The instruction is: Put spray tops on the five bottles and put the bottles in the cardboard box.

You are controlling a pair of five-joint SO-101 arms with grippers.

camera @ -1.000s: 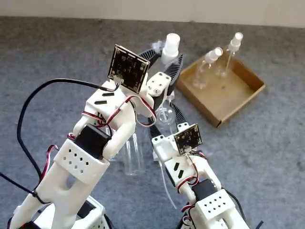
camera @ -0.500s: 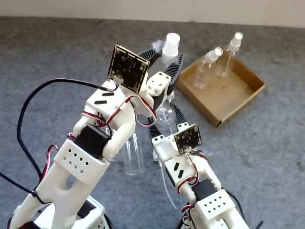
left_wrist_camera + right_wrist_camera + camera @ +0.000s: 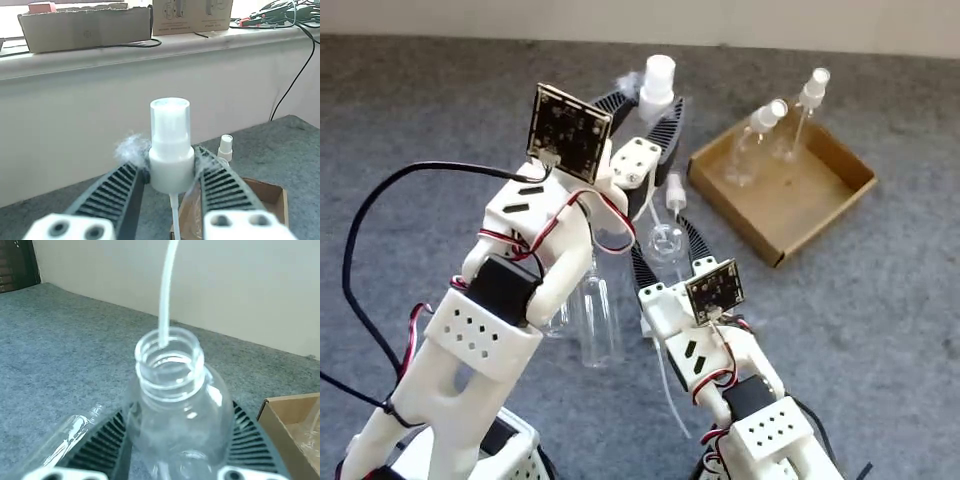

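Left gripper (image 3: 650, 100): jaws clamped on white cylindrical plastic spray top (image 3: 170, 145), its thin tube entering clear round plastic bottle (image 3: 172, 390) at centre. Bottle clamped in right gripper (image 3: 667, 250) jaws. Shallow brown cardboard box (image 3: 780, 245) at 2 o'clock. Grey fibrous table (image 3: 880, 330); pale wall (image 3: 75, 115).

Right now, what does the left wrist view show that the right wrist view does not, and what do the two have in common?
Left wrist view: the white spray top gripped in the left claw, a capped bottle behind it, and a ledge along the wall.
Right wrist view: the open bottle gripped in the right claw, and another clear bottle beside it.
Both: the spray top's thin tube, which reaches into the open bottle's neck, the cardboard box, and the grey carpet.
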